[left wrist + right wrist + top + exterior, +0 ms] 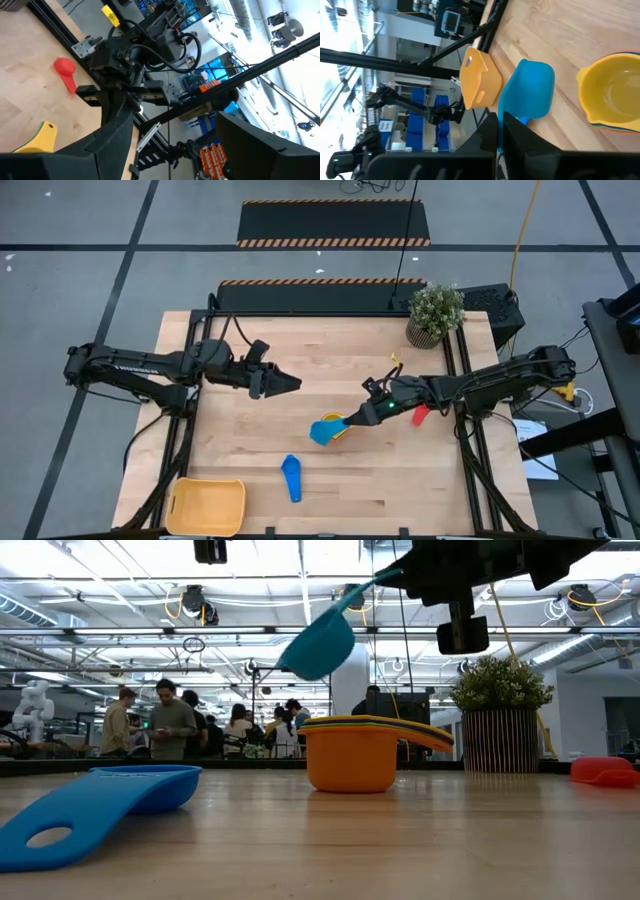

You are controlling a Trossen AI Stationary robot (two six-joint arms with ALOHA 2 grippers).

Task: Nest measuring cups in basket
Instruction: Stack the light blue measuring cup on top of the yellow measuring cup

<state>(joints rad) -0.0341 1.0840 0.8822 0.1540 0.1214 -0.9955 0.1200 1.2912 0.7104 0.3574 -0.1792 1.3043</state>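
So we're partway through, and honestly not that far. There's a little stack of nested measuring cups (pixel 341 427) sitting mid-desk, yellow one on top with orange and others under it going by the low view. Problem is none of it is in the basket (pixel 207 506) yet, which sits at the near left corner of the desk (pixel 330 360), well apart from the stack, with nothing in it as far as we can see from above.

Still loose: a blue cup (pixel 291 477) lying on the desk between the stack and the basket, and a red cup (pixel 421 415) off to the right, near the right arm.

The right gripper (pixel 357 416) reaches in low from the right, its jaws pinched shut on the handle of a teal-blue cup (pixel 318 644), which hangs in the air tilted bowl-down, just beside and above the stack. Looks to us like it's about to go in on top.

The left gripper (pixel 285 383) hovers over the left-centre of the desk, pointing toward the middle, jaws spread wide with nothing in them.

So by our count: one cup in hand, two on the desk, then the whole lot has to reach the basket.
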